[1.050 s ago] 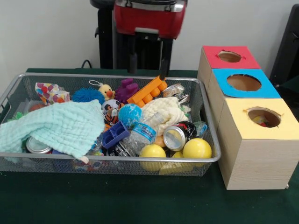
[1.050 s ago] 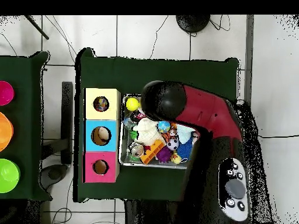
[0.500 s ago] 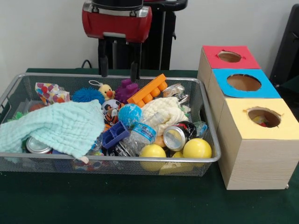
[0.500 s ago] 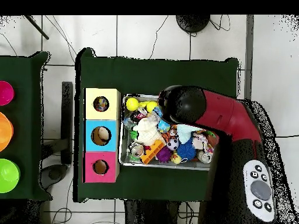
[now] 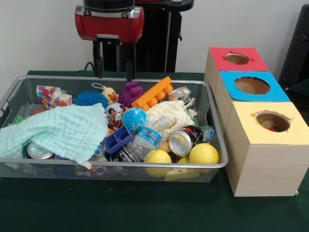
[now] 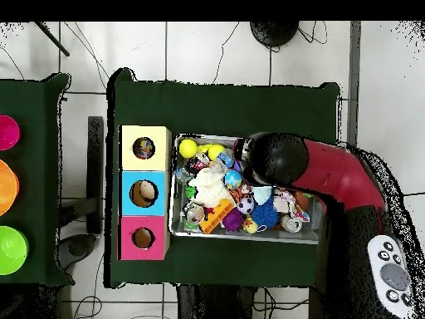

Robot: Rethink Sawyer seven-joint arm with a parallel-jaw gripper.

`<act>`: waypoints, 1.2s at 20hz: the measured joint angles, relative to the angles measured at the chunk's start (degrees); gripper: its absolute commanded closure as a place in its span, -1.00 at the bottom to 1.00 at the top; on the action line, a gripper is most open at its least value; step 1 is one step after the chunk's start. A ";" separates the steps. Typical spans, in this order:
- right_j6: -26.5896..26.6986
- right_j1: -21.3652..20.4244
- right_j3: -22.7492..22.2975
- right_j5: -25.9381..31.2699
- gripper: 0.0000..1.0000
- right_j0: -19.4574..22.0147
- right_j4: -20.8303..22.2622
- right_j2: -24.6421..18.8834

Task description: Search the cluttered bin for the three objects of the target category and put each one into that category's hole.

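The desk (image 5: 58, 212) has a dark green cover, and on it stands a wire mesh bin (image 5: 212, 145) full of mixed things. The largest thing inside is a pale green cloth (image 5: 58, 130) that lies over the left part and hides much of what is under it; a silver can (image 5: 37, 151) shows below its edge. A cream cloth (image 5: 170, 116) lies in the middle right, with an orange toy brick (image 5: 153, 94) behind it and a plastic bottle (image 5: 147, 139) in front of it. Near the front wall are two yellow balls (image 5: 203, 153), a crushed can (image 5: 186, 139) and a blue block (image 5: 118, 139). A blue globe ball (image 5: 133, 119), a blue spiky ball (image 5: 90, 98), a purple toy (image 5: 130, 92) and a small yellow plush duck (image 5: 110, 94) lie toward the back. Just beside the bin stand three wooden boxes with round holes: the yellow box (image 5: 263, 150) has something small and coloured inside, the blue box (image 5: 251, 87) and the red box (image 5: 236, 59) show nothing clear in their holes. The claw (image 5: 114, 73) hangs above the bin, its two fingers apart and holding nothing.
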State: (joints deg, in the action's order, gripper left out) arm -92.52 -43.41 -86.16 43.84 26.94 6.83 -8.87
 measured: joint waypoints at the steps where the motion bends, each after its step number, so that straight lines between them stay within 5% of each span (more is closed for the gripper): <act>1: 0.14 0.00 0.00 0.00 -1.00 0.98 0.61 -0.85; 24: 0.37 0.87 0.17 0.01 -1.00 10.43 10.92 -11.74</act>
State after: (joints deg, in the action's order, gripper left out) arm -92.15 -42.53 -85.99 43.85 37.37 17.76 -20.60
